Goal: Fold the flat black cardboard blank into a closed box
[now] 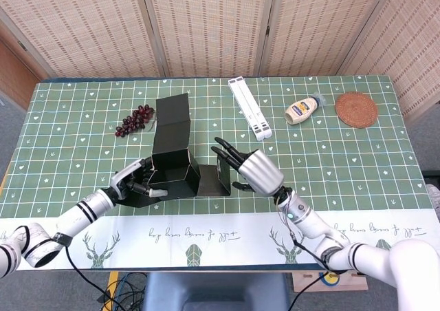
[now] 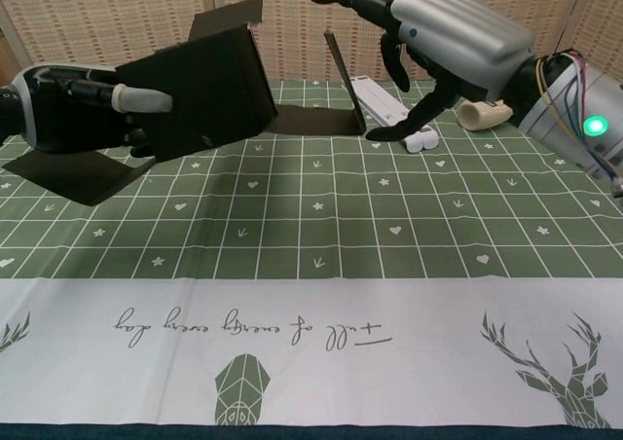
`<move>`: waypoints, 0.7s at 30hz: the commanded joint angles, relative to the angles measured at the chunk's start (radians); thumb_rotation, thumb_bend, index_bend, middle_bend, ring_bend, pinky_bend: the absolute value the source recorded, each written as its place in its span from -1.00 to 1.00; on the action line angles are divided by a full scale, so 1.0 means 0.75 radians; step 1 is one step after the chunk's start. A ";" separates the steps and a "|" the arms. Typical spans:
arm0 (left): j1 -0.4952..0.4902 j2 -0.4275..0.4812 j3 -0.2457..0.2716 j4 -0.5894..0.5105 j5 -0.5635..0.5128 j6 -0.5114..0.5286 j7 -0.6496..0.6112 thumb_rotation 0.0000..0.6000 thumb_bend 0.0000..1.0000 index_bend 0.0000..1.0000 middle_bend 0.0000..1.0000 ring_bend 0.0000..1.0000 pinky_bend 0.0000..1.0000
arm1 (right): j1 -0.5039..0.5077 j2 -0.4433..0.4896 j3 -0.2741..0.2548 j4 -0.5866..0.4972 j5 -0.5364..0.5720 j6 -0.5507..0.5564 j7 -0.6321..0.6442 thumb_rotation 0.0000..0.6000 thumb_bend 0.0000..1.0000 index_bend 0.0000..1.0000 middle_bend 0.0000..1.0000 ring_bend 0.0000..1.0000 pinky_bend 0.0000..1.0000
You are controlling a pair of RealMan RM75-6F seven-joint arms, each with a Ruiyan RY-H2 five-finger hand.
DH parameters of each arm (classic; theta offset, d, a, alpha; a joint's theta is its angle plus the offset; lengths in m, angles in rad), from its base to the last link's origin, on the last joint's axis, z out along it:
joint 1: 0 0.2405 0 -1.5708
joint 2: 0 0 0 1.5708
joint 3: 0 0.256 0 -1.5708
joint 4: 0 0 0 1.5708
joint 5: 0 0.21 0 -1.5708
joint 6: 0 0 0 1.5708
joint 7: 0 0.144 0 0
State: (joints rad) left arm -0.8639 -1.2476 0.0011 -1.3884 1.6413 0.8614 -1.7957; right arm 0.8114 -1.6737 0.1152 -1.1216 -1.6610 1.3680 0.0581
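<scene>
The black cardboard blank (image 1: 172,161) is partly folded into an open box shape and lifted off the table. Its tall back flap (image 1: 172,111) points away from me and a side panel (image 1: 218,177) sticks out to the right. My left hand (image 1: 132,180) grips the box's left wall (image 2: 195,94), thumb over the front face. My right hand (image 1: 251,170) hovers open, fingers spread, just right of the upright side panel (image 2: 341,70); I cannot tell whether its fingertips touch the panel.
A bunch of dark grapes (image 1: 135,120) lies behind the box at left. A white folding stand (image 1: 249,108), a mayonnaise bottle (image 1: 303,109) and a round woven coaster (image 1: 356,109) sit at the back right. A white runner (image 2: 311,352) covers the table's near edge.
</scene>
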 commanded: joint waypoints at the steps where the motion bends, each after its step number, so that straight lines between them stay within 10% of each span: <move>1: -0.018 0.023 0.019 -0.002 0.023 0.014 -0.045 1.00 -0.94 -0.61 -0.44 0.11 0.41 | 0.007 -0.089 0.035 0.080 -0.013 0.056 0.016 1.00 -0.90 -1.00 -1.00 0.37 0.84; 21: -0.045 0.010 0.071 0.019 0.008 0.008 0.222 1.00 -0.94 -0.61 -0.44 0.10 0.41 | 0.060 -0.176 0.077 0.139 -0.059 0.115 0.012 1.00 -0.90 -1.00 -1.00 0.37 0.84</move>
State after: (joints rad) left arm -0.8978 -1.2332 0.0537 -1.3761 1.6563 0.8712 -1.6559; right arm 0.8546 -1.8072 0.1732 -1.0142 -1.7048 1.4576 0.0710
